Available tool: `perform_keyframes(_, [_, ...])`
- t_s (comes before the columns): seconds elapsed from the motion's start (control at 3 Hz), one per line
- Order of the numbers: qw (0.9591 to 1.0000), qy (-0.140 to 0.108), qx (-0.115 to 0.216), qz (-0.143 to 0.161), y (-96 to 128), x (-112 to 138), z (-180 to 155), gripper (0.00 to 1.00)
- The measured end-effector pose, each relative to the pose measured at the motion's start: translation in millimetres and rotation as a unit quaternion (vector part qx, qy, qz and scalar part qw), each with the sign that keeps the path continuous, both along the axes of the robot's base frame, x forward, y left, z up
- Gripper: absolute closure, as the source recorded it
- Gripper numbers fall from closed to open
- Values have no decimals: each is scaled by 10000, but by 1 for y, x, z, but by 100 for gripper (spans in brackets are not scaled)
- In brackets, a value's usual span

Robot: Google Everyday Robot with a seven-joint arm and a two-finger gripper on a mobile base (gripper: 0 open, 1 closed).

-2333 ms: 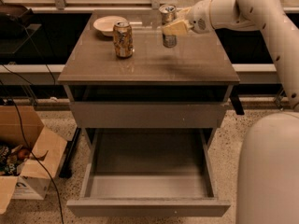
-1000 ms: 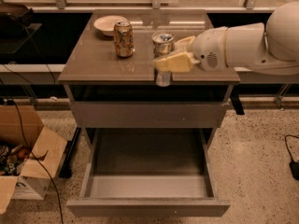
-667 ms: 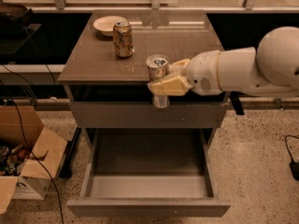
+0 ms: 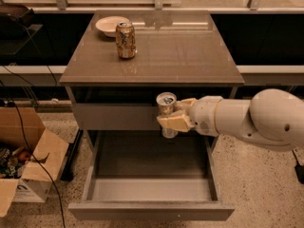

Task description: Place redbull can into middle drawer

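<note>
My gripper (image 4: 172,120) is shut on the redbull can (image 4: 166,105), a slim silver can with a shiny top. It holds the can upright in the air, in front of the cabinet and above the back of the open middle drawer (image 4: 151,189). The drawer is pulled out wide, with a pale grey floor and nothing in it. My white arm reaches in from the right.
A wider gold-orange can (image 4: 126,40) and a white bowl (image 4: 110,24) stand on the cabinet top (image 4: 180,51) at the back left. A closed grey drawer front (image 4: 114,116) sits above the open one. An open cardboard box (image 4: 26,165) lies on the floor at the left.
The gripper has carried the redbull can off the cabinet top, forward and down, from the back right of the top to in front of the cabinet over the open drawer.
</note>
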State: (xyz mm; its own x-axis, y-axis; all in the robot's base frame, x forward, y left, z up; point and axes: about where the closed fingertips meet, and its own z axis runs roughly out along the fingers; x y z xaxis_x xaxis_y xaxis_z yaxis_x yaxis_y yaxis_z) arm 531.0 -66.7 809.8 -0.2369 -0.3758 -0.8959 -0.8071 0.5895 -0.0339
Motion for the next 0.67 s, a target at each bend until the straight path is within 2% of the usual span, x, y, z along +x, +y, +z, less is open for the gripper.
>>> perform_keyframes(0.33, [9987, 96, 109, -492, -18, 0, -51, 100])
perform_keyframes(0.67, [9948, 262, 249, -950, -34, 4, -103, 100])
